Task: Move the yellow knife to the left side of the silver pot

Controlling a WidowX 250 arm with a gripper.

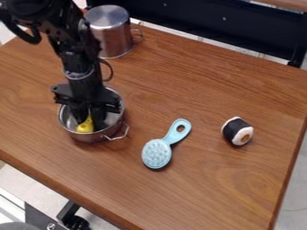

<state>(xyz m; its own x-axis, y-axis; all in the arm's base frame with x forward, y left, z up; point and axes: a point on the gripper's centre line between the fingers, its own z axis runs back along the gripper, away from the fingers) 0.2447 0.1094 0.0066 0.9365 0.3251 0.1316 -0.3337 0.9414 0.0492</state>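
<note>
Pale-blue, one hairbrush [158, 153] lies nearest on the wooden tabletop [221, 193], at six o'clock; one sushi toy [238, 131] sits near three. At nine, one silver pot [87, 138] holds one yellow knife [85, 126]; whether the gripper [90, 116] inside grips it, I cannot tell. Farthest, one metal mug [110, 33] stands at eleven.

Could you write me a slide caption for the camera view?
A black robot gripper dips into a silver pot holding a yellow knife, with a blue brush nearby.

No readable text – none anywhere
</note>
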